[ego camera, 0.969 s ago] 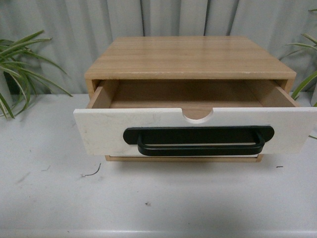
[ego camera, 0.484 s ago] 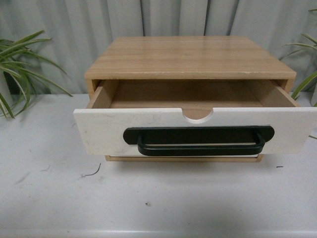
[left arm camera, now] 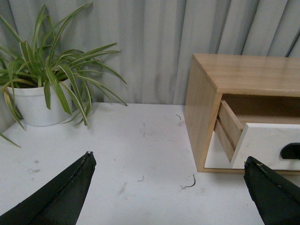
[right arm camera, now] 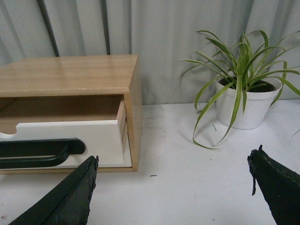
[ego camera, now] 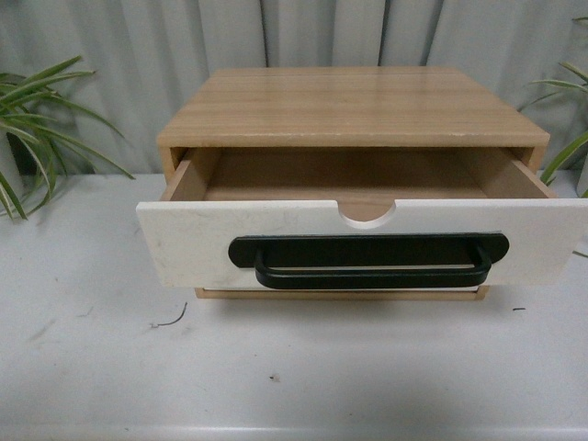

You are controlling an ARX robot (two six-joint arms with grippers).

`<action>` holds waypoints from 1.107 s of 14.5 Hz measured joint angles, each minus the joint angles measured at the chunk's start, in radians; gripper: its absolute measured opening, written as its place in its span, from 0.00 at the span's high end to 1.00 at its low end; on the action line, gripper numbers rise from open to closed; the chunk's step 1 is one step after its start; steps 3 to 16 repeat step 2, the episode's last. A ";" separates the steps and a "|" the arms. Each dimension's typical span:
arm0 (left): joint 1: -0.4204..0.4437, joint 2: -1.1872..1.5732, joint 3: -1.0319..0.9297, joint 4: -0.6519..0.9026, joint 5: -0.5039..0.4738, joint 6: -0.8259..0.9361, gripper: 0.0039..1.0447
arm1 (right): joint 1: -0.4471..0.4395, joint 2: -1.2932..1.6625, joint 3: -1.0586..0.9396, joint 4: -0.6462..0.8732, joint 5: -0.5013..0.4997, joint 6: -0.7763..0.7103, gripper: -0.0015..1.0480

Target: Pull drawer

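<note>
On table: drawer pulled out | left gripper, right gripper jaws apart

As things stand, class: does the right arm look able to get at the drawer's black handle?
Probably yes. In the right wrist view the right gripper hangs open above bare table, and nothing lies between it and the handle on the pulled-out drawer. The plant stands off to the other side.

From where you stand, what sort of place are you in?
Probably a staged test bench rather than a lived-in room: a bare white tabletop holds one small wooden cabinet with its white-fronted drawer pulled out, potted green plants in white pots stand on either side, and a grey pleated curtain closes off the back.
</note>
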 joint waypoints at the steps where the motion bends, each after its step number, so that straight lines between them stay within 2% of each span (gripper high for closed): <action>1: 0.000 0.000 0.000 0.000 0.000 0.000 0.06 | 0.000 0.000 0.000 0.000 0.000 0.000 0.06; 16: 0.000 0.000 0.000 0.000 0.000 0.000 0.06 | 0.000 0.000 0.000 0.000 0.000 0.000 0.06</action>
